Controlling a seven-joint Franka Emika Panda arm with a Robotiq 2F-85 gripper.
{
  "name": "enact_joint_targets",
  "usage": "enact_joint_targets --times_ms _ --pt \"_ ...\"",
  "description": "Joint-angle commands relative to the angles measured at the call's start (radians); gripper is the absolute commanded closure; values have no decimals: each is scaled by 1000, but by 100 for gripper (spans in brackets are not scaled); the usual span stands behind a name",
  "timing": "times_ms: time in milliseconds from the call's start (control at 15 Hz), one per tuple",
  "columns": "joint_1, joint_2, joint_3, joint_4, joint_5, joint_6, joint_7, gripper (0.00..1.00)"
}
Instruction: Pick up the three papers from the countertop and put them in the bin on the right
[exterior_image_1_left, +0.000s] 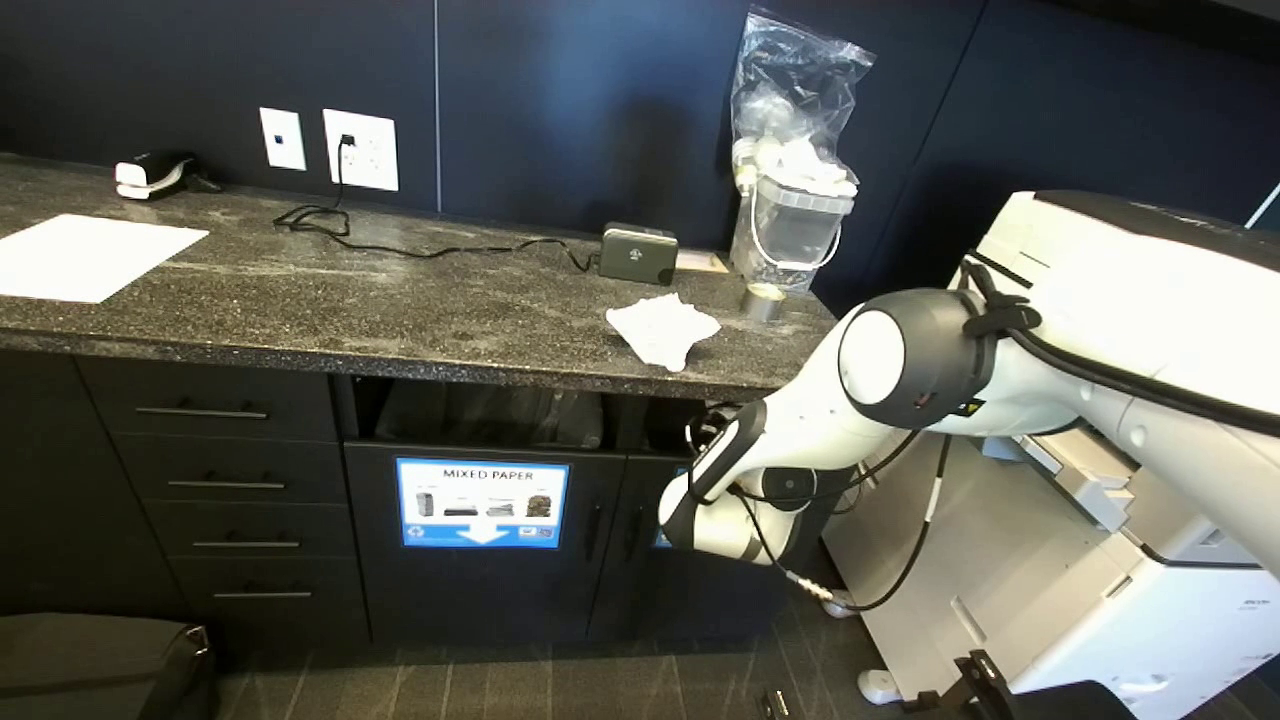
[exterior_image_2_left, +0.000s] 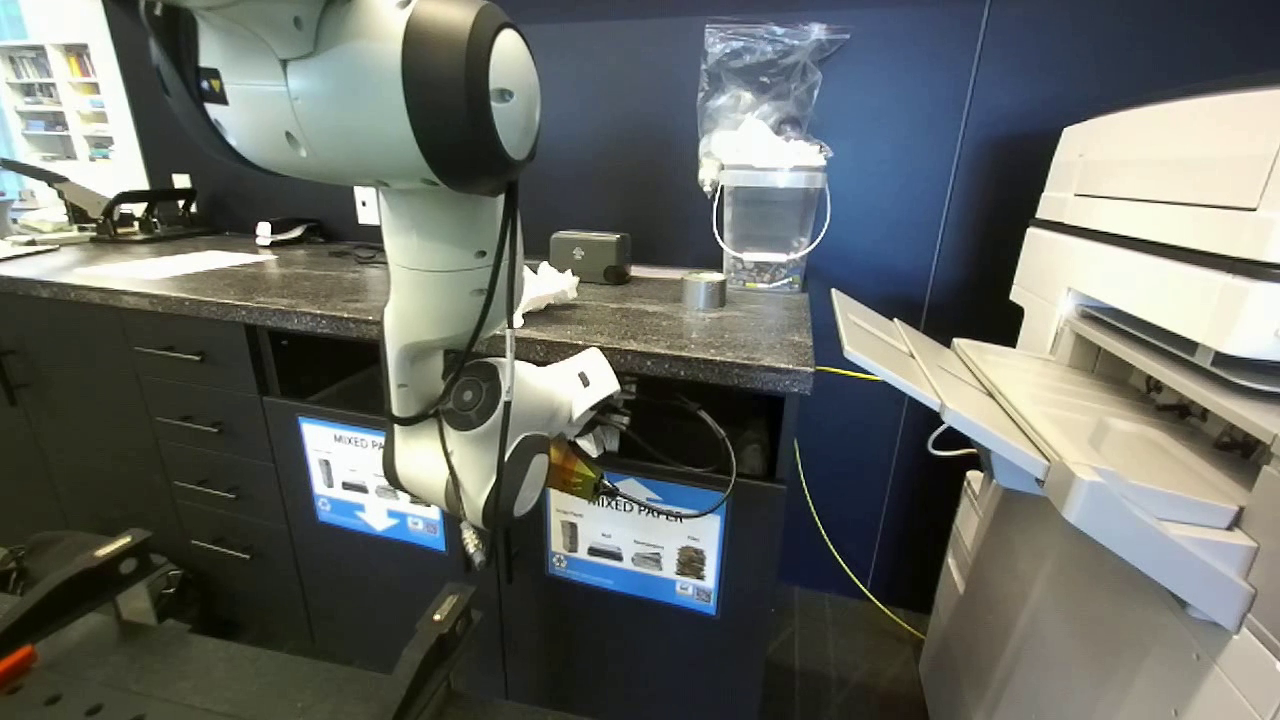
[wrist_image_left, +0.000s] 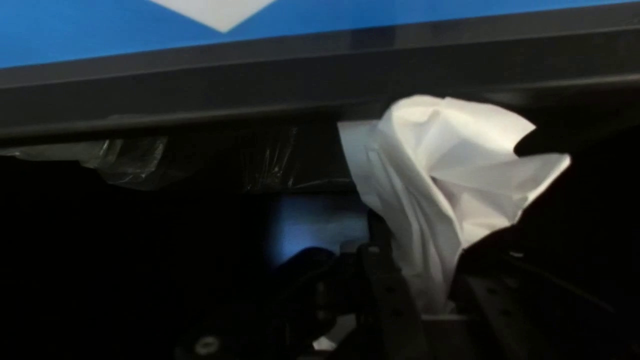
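- At the right-hand bin (exterior_image_2_left: 752, 484), under the front edge of the countertop (exterior_image_1_left: 440, 310) near its right corner: gripper (wrist_image_left: 422, 260) has its fingers clenched on the held paper (wrist_image_left: 465, 155).
- Pinched at one end, so the loose crumpled part fans out past the fingertips. Good for a drop: paper goes in first (my read). Tight squeeze likely because thin paper leaves little to hold.
- Arm (exterior_image_2_left: 440, 240) reaches low, since the bin mouth sits below the countertop overhang; dropping straight from above looks blocked.
- Wrist view: held paper overlaps the bin's lip. Can't tell if it's fully inside. Should clear the lip before letting go, or it may catch or fall outside.
- Label (exterior_image_2_left: 640, 540) says MIXED PAPER, so target looks right.
- Loose paper (exterior_image_1_left: 663, 330): on the countertop, close to the front edge, tape roll (exterior_image_2_left: 704, 290) between it and the right edge. Next pick, presumably; crumpled folds should give an easy pinch.
- Third piece not visible; can't say if binned.
- Flat sheet (exterior_image_1_left: 95, 255) further left, near the front edge, well apart. Likely not one of the three; leave it.
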Motion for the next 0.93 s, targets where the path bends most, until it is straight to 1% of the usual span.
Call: enact_joint_targets --times_ms 0,67,133,200,267,333,400,467,533,600,733,800,867 --pt "25 0 -24 22 25 -37 -16 61" --pt "22 0 -23 22 4 -58 -7 54" --pt "12 0 -19 22 -40 -102 13 45" --pt "7 0 -16 25 -68 -137 25 38" --pt "-7 0 -6 28 -126 -183 51 31" --pt "-12 -1 -2 33 -156 -212 63 23" --pt "-25 -1 6 39 -203 -245 84 16" --pt "-30 -1 9 46 -226 -263 95 8" --pt "-37 -1 12 50 -249 -276 105 2" --pt "-46 -2 18 54 -273 -287 115 0" --pt "-62 -3 28 61 -311 -301 132 0" --pt "-64 -3 30 65 -309 -292 137 0" --pt "-54 -3 21 70 -274 -260 133 0"
